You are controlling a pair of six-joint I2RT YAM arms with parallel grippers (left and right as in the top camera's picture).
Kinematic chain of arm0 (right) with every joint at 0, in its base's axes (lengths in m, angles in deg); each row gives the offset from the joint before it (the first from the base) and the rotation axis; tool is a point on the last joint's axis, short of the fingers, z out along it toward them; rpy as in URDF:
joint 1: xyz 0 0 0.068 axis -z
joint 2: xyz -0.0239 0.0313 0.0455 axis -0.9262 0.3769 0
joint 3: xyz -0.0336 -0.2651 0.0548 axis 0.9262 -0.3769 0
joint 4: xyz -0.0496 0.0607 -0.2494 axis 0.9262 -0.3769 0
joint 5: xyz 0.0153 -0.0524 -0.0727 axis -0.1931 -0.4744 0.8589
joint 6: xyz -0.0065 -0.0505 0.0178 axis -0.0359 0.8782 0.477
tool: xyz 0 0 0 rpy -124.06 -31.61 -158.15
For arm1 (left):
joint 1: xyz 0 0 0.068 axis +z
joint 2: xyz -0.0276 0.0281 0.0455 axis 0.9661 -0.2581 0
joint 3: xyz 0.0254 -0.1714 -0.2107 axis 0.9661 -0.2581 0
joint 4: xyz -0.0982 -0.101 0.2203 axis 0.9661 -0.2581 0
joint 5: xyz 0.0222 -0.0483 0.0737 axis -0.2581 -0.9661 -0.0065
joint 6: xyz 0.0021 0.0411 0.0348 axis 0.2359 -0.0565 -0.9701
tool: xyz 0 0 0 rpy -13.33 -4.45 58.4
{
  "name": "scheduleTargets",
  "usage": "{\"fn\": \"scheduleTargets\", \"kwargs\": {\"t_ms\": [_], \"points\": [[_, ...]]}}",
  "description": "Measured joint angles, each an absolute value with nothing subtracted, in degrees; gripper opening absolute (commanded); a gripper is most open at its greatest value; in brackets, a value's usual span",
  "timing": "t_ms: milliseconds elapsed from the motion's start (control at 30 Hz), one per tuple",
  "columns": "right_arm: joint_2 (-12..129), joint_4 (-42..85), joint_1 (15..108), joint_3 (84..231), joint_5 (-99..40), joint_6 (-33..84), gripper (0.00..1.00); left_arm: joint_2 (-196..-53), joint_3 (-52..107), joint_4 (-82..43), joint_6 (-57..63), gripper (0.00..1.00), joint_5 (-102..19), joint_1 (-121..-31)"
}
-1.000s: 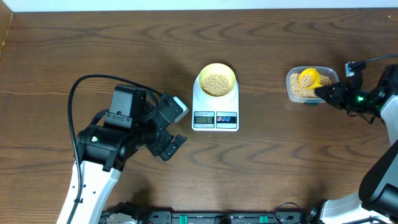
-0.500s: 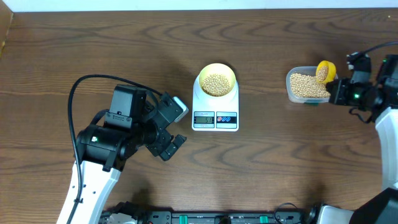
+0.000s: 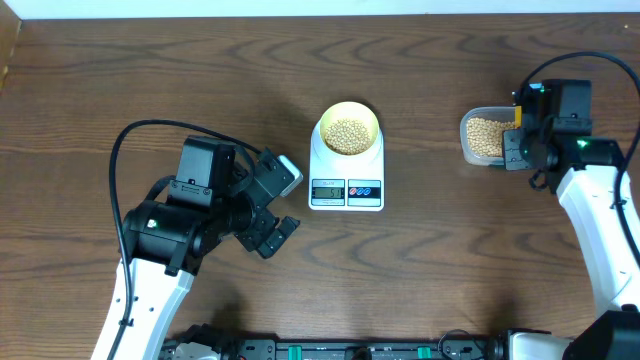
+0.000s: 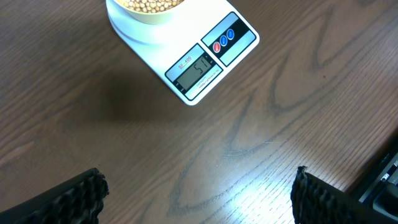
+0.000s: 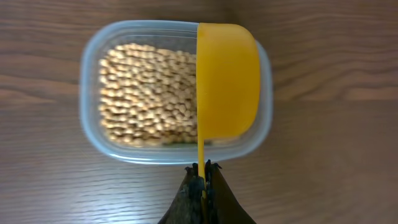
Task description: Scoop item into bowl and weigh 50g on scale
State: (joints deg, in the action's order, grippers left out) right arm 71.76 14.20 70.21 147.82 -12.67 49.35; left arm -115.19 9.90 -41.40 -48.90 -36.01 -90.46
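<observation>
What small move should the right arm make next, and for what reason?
Probably lift the scoop and carry it toward the bowl to pour. The scoop is tipped on its side over the tub, but likely holds beans, and the scale under the bowl appears to read about 51.

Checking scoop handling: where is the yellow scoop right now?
Right wrist view: the yellow scoop hangs over the clear tub's right end, above the beans, its handle pinched by the right gripper.
</observation>
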Motion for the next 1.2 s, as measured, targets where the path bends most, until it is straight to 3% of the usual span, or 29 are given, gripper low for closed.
{"fn": "scheduleTargets", "kwargs": {"t_ms": [233, 600, 1200], "points": [[71.8, 21.0, 63.5, 147.7, -4.0, 50.0, 0.01, -115.2, 9.9, -41.4, -48.9, 0.97, -36.0, -90.5], [72.0, 36.4, 54.0, 147.6, -33.1, 50.7, 0.01, -115.2, 9.9, -41.4, -48.9, 0.97, -36.0, -90.5], [83.5, 42.3, 49.6, 147.6, -47.9, 50.7, 0.01, -115.2, 9.9, -41.4, -48.9, 0.97, -36.0, -90.5]]}}
